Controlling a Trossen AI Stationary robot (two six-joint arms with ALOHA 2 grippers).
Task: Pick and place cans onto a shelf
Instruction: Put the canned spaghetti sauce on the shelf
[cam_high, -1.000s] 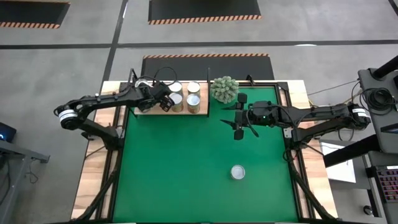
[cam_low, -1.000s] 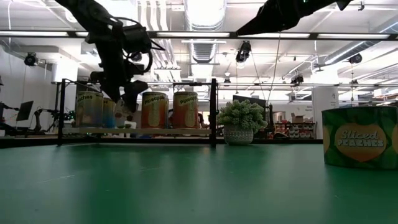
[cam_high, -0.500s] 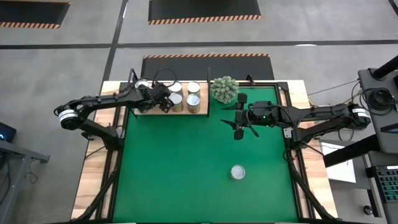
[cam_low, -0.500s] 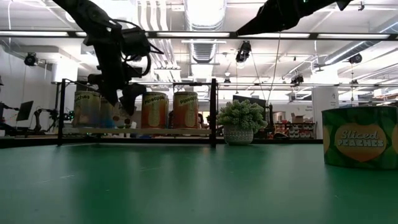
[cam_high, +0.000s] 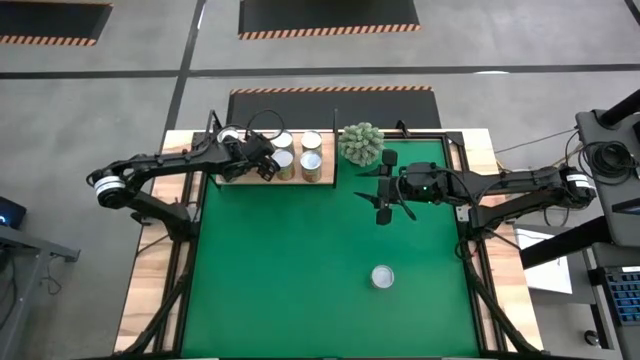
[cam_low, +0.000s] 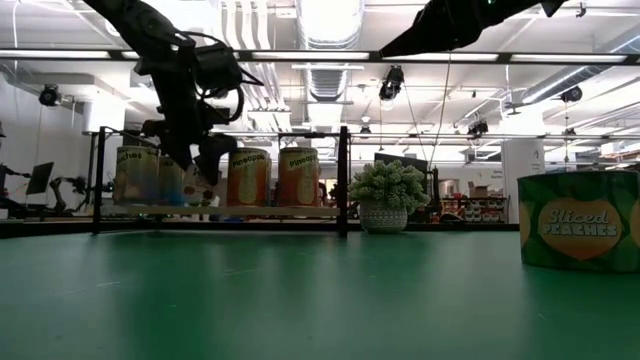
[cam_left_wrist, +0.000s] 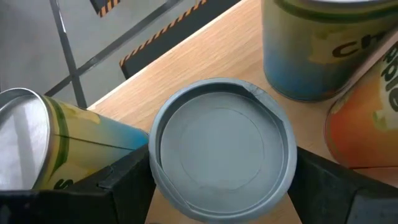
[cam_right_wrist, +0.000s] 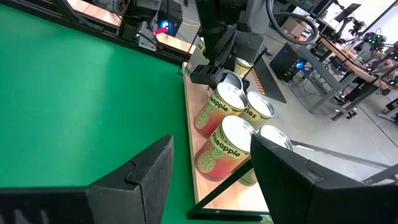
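High view: the left gripper (cam_high: 262, 158) hovers over the shelf (cam_high: 232, 178) at the desk's far left corner, beside the cans (cam_high: 311, 164). One can (cam_high: 382, 276) stands alone on the mat (cam_high: 300, 270).

Left wrist view: the jaws flank a can top (cam_left_wrist: 224, 147).

Right wrist view: the right gripper (cam_right_wrist: 208, 174) hangs open, empty.

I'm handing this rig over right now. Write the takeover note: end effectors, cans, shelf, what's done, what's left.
Left end effector: over the shelf, fingers either side of a can standing on the board; whether it grips cannot be told.
Right end effector: open, empty, waiting above the mat beside the plant.
Done: several cans on the shelf, including two pineapple cans.
Left: one peaches can alone on the green mat; clear the left arm, then fetch it.
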